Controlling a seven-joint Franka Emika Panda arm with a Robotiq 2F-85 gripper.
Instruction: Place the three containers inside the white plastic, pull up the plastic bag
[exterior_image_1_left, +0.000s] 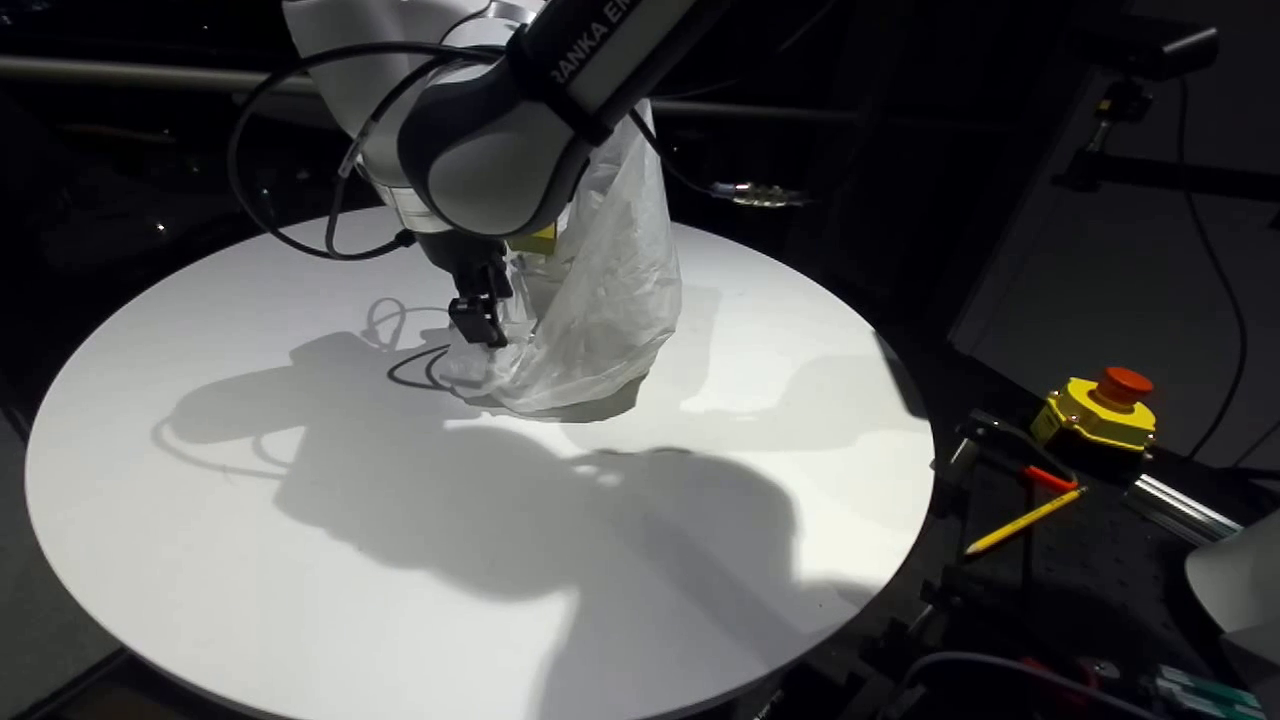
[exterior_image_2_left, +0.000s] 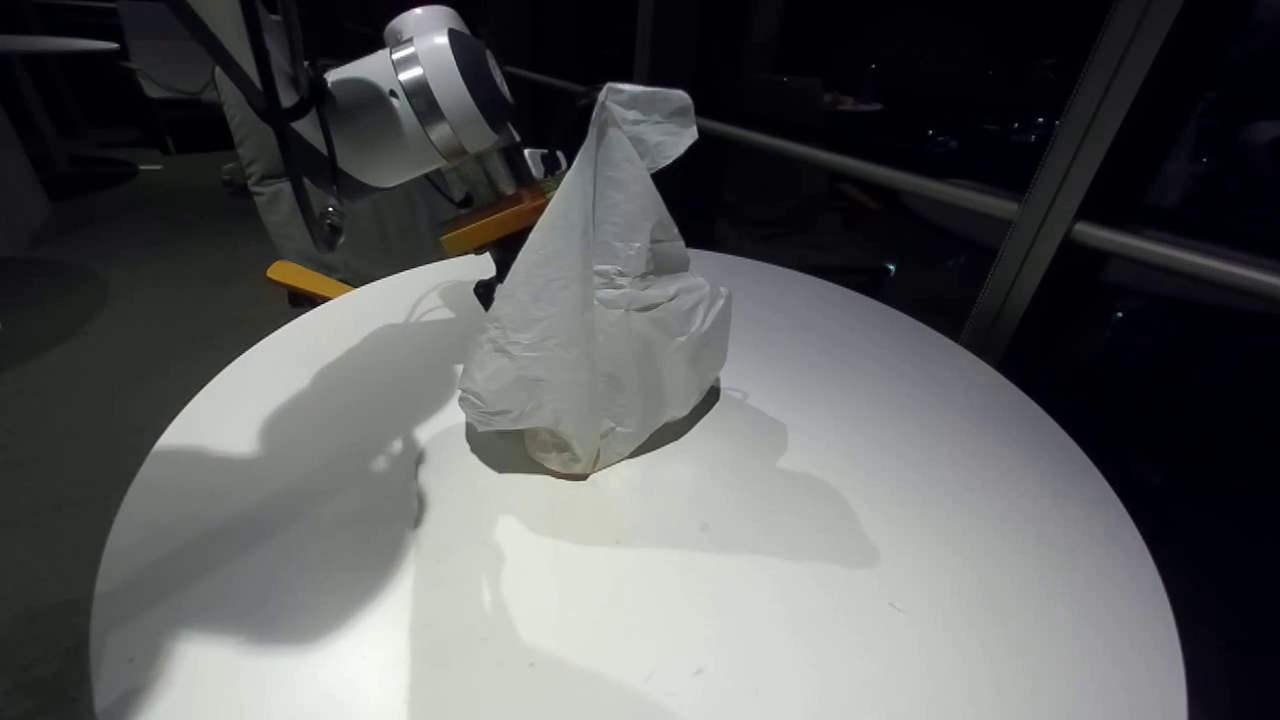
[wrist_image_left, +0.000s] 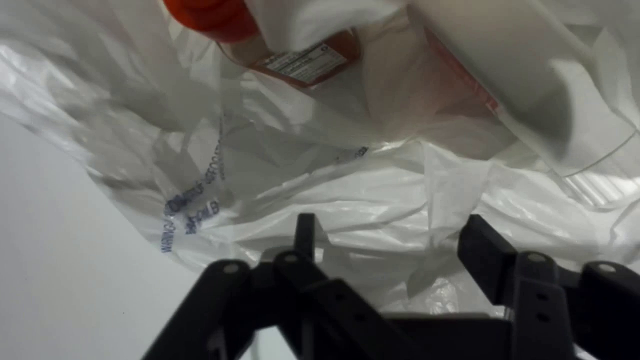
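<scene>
Bag (exterior_image_2_left: 600, 330), one; inside, red-capped bottle (wrist_image_left: 302, 65), one, pale bottle (wrist_image_left: 525, 65), one. Pincer (wrist_image_left: 387, 237) spread wide, empty.

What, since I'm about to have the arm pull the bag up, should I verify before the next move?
1. Bag standing on the table: ok in both exterior views.
2. Red-capped bottle in the bag: ok, as far as the wrist view shows; it lies among the folds.
3. Pale container with a clear ribbed end in the bag: ok, likewise among the folds.
4. Third container in the bag: cannot tell; none is clearly visible.
5. Jaws open: ok, they stand apart.
6. Bag gripped: not ok; nothing is clamped between the jaws.
</scene>
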